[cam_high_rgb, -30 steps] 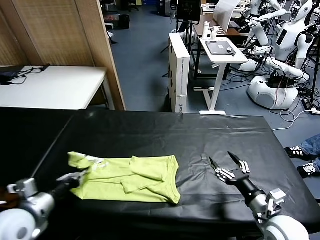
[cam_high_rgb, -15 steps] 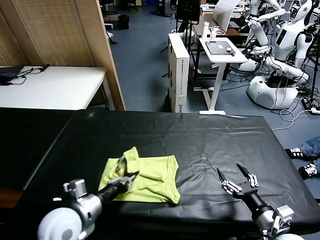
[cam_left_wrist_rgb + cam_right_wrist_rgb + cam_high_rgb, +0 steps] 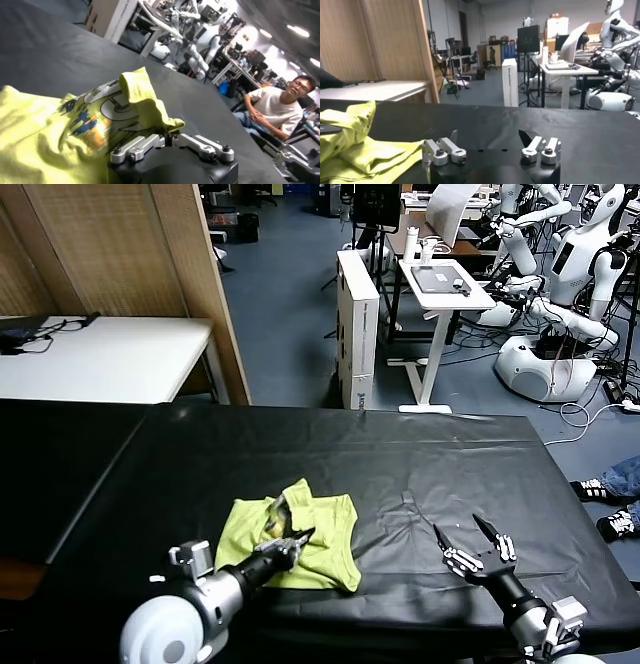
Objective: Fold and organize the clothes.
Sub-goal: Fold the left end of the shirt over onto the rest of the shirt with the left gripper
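T-shirt (image 3: 325, 534) on table (image 3: 420, 454), near front edge; left hand (image 3: 292, 542) on it; right hand (image 3: 468, 546) well right.

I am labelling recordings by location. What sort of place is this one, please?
Most likely a robotics laboratory or workshop. White humanoid robots stand in the background among loose cables, beside a white standing desk that carries a laptop. The lime yellow-green cotton T-shirt lies on a work table under a black cloth.

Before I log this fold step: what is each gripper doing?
Left gripper: shut on the T-shirt, its edge lifted.
Right gripper: open, empty, over the table.
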Controlling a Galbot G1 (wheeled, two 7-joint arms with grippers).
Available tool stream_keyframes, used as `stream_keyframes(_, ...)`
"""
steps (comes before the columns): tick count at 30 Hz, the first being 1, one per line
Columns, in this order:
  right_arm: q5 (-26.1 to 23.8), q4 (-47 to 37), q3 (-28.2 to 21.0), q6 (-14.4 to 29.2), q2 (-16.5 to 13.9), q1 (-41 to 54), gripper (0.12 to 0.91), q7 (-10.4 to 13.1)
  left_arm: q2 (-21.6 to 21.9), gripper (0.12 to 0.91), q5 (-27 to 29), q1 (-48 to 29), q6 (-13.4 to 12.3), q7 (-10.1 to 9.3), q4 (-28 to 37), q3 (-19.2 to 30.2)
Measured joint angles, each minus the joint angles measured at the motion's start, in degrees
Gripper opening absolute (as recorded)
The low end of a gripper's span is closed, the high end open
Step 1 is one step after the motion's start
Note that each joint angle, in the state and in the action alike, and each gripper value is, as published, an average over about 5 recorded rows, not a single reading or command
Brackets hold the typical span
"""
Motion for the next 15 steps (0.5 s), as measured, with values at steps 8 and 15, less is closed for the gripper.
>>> stream_keyframes(8, -0.68, -0.16, -0.58, -0.01, 0.3, 0.04, 0.907, 0.01, -2.94, 0.176, 2.46, -1.12, -0.18, 0.4, 1.83, 2.23)
stream_keyframes(15, -1.19, -0.23, -0.96, -0.09, 0.4, 0.1, 0.907, 0.05, -5.16, 0.176, 4.38, -1.39, -0.47, 0.8, 3.71, 3.92)
